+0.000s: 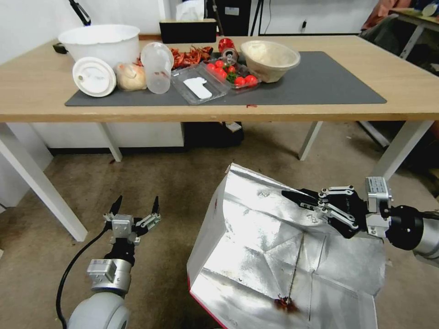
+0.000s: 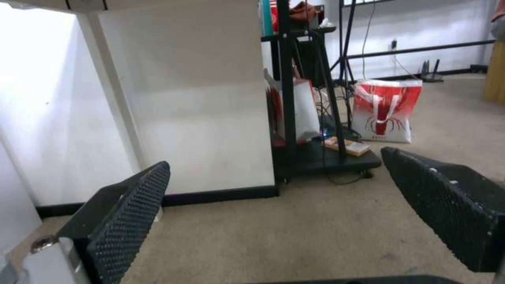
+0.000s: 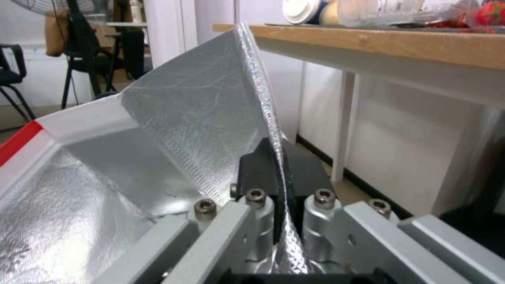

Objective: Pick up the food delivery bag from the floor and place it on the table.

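Stained beige carpet, the floor (image 1: 183, 183), runs under a long light-wood desk (image 1: 402, 87) on white legs; a dark grey mat (image 1: 320, 87) covers the middle of its top. The left part of the mat is crowded: a white tub (image 1: 103, 41), a round white lid (image 1: 93, 76), a clear cup (image 1: 157, 66) lying over, a clear tray of tomatoes (image 1: 231, 73) and a pale bowl (image 1: 270, 59). The right third of the mat is bare, the likely landing spot.

The food delivery bag (image 1: 274, 256) sits low in front of the desk, on the near right, its mouth gaping toward the viewer so the silver foil lining shows; a red side panel edges its near left. Whether its base is touching the carpet cannot be told. A small reddish scrap (image 1: 286, 302) lies inside on the foil.

The right gripper (image 1: 297, 197) reaches in from the right and pinches the bag's far rim; in the right wrist view the foil wall (image 3: 210, 118) passes straight between the two closed black pads. Gripping the rim, rather than a handle, keeps the mouth open and gives one firm hold for lifting, though thin paper may crease or tear there.

The left gripper (image 1: 136, 205) hangs well above the carpet to the left of the bag, apart from it, fingers (image 2: 126, 213) spread wide and holding nothing, presumably waiting to steady the other side.
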Controlling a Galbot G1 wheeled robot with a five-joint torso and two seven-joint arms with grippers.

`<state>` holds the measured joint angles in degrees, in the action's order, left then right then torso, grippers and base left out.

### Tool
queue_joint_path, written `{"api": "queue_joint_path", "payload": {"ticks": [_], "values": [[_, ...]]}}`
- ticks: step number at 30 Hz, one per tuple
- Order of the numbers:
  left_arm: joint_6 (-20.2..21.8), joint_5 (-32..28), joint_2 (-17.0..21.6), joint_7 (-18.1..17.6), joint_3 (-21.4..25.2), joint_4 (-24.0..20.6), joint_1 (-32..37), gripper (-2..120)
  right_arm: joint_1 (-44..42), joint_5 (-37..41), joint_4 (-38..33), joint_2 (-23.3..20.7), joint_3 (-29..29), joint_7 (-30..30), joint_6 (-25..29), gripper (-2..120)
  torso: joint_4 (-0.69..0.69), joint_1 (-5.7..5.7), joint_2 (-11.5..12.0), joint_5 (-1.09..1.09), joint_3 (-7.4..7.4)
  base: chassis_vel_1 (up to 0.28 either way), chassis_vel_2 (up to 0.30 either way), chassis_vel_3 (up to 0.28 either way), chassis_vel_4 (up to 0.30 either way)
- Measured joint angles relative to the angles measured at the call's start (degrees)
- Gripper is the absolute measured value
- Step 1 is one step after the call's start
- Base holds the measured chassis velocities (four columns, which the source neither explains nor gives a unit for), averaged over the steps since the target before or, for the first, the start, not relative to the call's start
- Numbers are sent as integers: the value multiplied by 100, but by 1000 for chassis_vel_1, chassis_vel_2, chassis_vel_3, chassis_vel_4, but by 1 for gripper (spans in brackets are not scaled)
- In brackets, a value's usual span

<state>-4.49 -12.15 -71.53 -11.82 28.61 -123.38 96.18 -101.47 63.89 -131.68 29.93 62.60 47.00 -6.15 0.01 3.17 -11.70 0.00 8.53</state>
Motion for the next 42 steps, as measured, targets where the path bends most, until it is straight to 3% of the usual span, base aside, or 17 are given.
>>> {"api": "queue_joint_path", "payload": {"ticks": [42], "values": [[143, 121, -40, -162, 54, -165, 150, 100, 67, 121, 323, -38, 137, 573, -71, 0, 0, 271, -935, 0, 666, 0, 0, 0, 0]]}}
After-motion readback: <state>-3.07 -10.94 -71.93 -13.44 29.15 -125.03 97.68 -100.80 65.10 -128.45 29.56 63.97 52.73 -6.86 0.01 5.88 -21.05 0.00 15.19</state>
